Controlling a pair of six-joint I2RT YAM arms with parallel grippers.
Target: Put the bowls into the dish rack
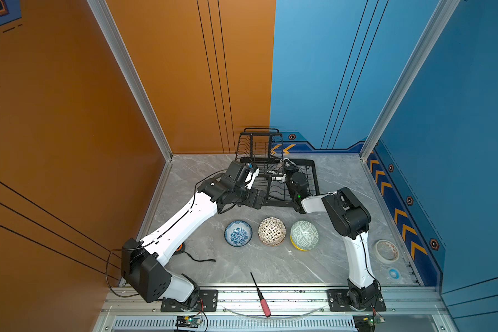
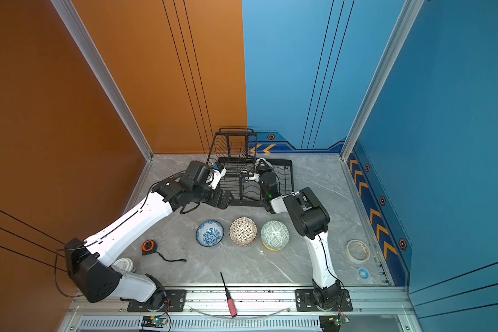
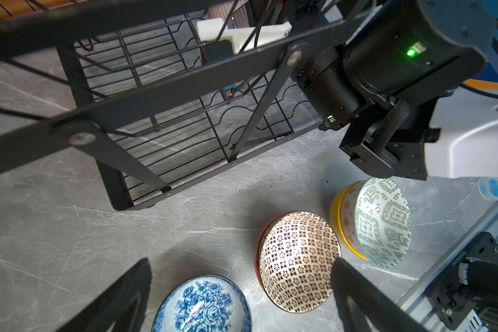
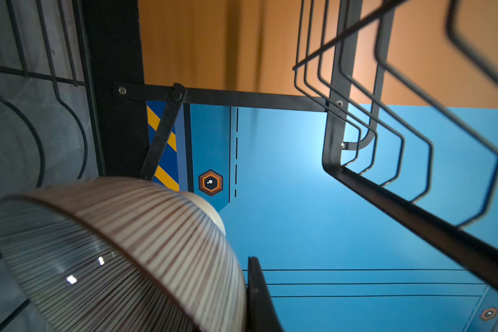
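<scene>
Striped bowl (image 4: 112, 258) sits pinched by its rim in my right fingers (image 4: 259, 296), tilted edge-on inside the dish rack (image 1: 279, 203), I reckon to suit a slot; left fingers (image 3: 362, 296) spread empty, other bowls (image 1: 272, 231) waiting on the worktop (image 1: 270, 267).

I see the blue floral bowl (image 1: 238, 233), brown-patterned bowl (image 1: 272, 231) and green bowl (image 1: 304, 235) atop a yellow bowl (image 3: 335, 218), rowed before the black dish rack (image 1: 279, 203). The striped bowl (image 4: 121, 253) tilts inside it.

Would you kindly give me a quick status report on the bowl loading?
Left gripper open, empty, beside dish rack. Right gripper shut on striped bowl, inside the rack. Other bowls sit on table. Upper basket wires close by.
</scene>
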